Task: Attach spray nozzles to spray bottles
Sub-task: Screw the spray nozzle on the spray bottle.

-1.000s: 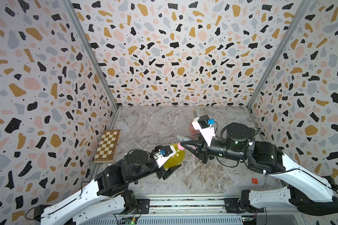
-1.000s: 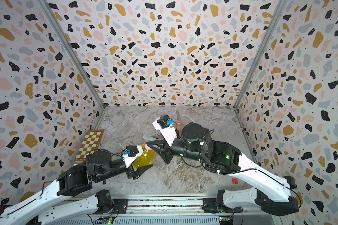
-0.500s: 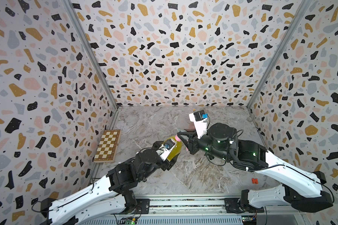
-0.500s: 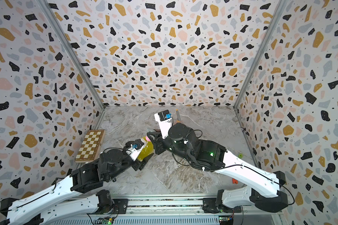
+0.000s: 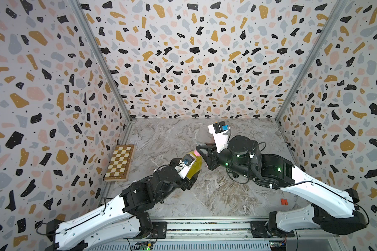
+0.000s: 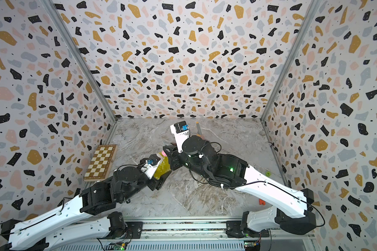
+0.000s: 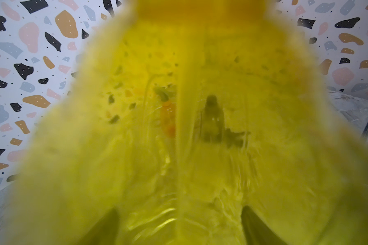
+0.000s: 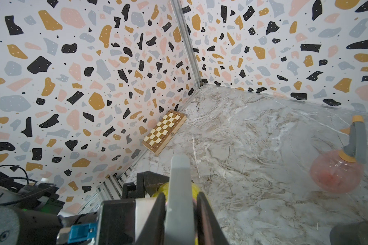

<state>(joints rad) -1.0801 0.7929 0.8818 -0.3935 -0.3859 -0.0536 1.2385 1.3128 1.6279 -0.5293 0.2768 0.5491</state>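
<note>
The left claw [image 7: 179, 209] is clamped around the belly of the yellow bottle [image 5: 195, 166], which fills its wrist view. The 2 claws meet nose to nose. The right claw [image 8: 180, 199] pinches the grey nozzle [image 8: 179, 169] with the pink trigger [image 5: 197, 152] at the bottle's neck. Just beyond the right claw, toward the back, stands the pink bottle [image 8: 336, 176] with an orange-trimmed nozzle [image 8: 355, 144] on it, mostly hidden from above by the wrist. A chessboard [image 5: 119, 162] lies well off the left claw's outer side.

Wooden chessboard [image 5: 119, 162] lies out to the left of the left gripper [image 5: 193, 177], tucked against the wall [image 5: 52, 130] (checkered side up). A small orange bit [image 5: 283, 201] sits on the marble table [image 5: 216, 195], well apart from the right gripper [image 5: 205, 155].
</note>
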